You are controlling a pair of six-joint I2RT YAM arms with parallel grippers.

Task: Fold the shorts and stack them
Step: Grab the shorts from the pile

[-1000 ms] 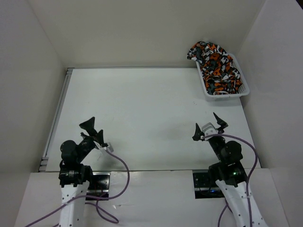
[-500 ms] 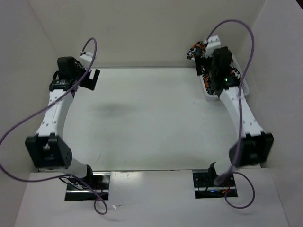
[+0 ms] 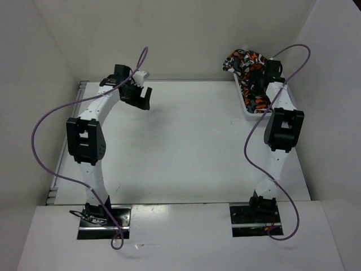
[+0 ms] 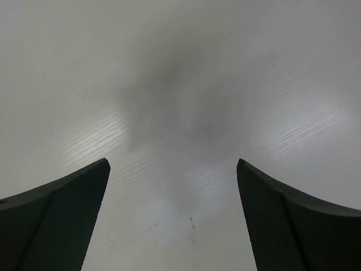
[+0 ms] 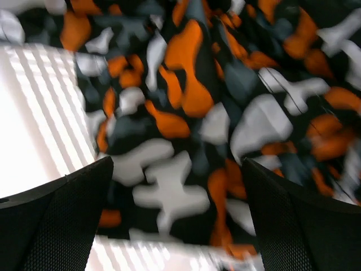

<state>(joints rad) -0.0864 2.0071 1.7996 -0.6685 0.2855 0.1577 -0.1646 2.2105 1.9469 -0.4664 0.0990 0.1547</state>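
The shorts [image 3: 241, 58], a crumpled heap printed in orange, white, black and grey, lie in the white lattice basket [image 3: 247, 108] at the far right corner. My right gripper [image 3: 255, 79] hangs directly over that heap. In the right wrist view the shorts [image 5: 192, 101] fill the frame, and the right gripper [image 5: 176, 164] stands open above the cloth with nothing between its fingers. My left gripper [image 3: 140, 97] is stretched out over the far left of the table. The left wrist view shows the left gripper [image 4: 172, 164] open over bare white table.
The basket's slatted white wall [image 5: 34, 118] shows to the left of the cloth in the right wrist view. White walls enclose the table [image 3: 180, 147] at the back and on both sides. A metal rail [image 3: 66, 141] runs along its left edge.
Both arms have risen from their folded pose at the near edge and reached to the far end. The right gripper now hangs over the basket; the left gripper has swung rightward from the far left corner.
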